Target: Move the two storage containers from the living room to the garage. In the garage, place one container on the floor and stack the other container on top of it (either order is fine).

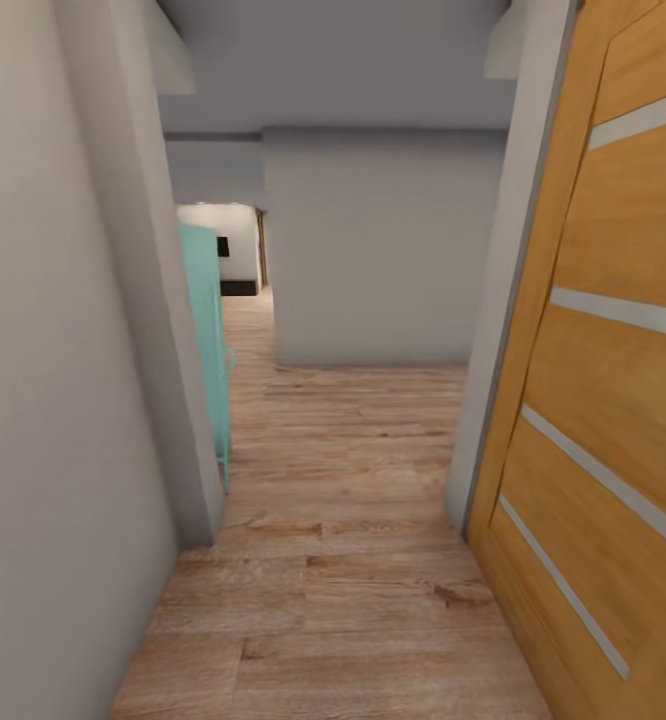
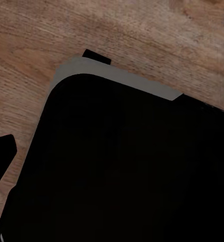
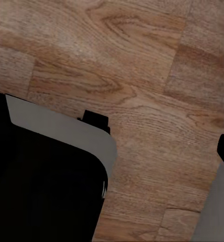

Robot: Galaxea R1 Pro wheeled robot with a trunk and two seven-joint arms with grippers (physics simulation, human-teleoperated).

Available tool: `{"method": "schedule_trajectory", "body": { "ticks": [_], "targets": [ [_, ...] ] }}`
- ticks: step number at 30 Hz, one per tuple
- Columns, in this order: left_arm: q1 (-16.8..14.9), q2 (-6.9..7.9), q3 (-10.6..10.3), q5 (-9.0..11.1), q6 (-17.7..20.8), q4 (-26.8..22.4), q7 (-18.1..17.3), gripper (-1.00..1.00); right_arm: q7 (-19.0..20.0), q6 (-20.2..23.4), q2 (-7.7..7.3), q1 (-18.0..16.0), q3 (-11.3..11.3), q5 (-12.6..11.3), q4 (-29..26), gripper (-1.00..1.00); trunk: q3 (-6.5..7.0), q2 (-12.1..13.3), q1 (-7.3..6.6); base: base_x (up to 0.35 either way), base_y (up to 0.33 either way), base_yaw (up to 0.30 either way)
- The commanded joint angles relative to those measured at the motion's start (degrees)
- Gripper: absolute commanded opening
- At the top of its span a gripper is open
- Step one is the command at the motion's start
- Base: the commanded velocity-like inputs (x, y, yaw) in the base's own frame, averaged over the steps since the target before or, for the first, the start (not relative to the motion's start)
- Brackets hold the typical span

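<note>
Wood-floored hallway (image 1: 353, 560), orange door (image 1: 613, 400)

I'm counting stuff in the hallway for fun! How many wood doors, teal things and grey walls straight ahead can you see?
Orange-brown wooden door with pale stripes: 1
Teal cabinet-like thing beside the left wall: 1
Plain grey wall straight ahead: 1
Total: 3

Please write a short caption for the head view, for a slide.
View down a hallway with wood plank floor, open wooden door at right, grey walls and a teal cabinet at left.
</note>
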Motion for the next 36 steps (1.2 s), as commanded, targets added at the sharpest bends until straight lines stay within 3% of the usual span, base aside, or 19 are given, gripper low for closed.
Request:
{"method": "schedule_trajectory", "body": {
  "ticks": [1,36],
  "targets": [
    [-0.02,-0.02,0.44,0.06,-0.10,0.00,-0.13,1.00,-0.12,-0.30,0.00,-0.08,0.01,0.50,0.18,1.00,-0.06,-0.03,0.03,0.320,-0.006,0.000],
    [-0.02,-0.11,0.36,-0.19,-0.06,0.09,-0.03,1.00,0.11,-0.36,-0.02,-0.08,0.12,0.52,0.18,1.00,-0.06,-0.03,0.03,0.322,0.000,0.000]
  ]
}}
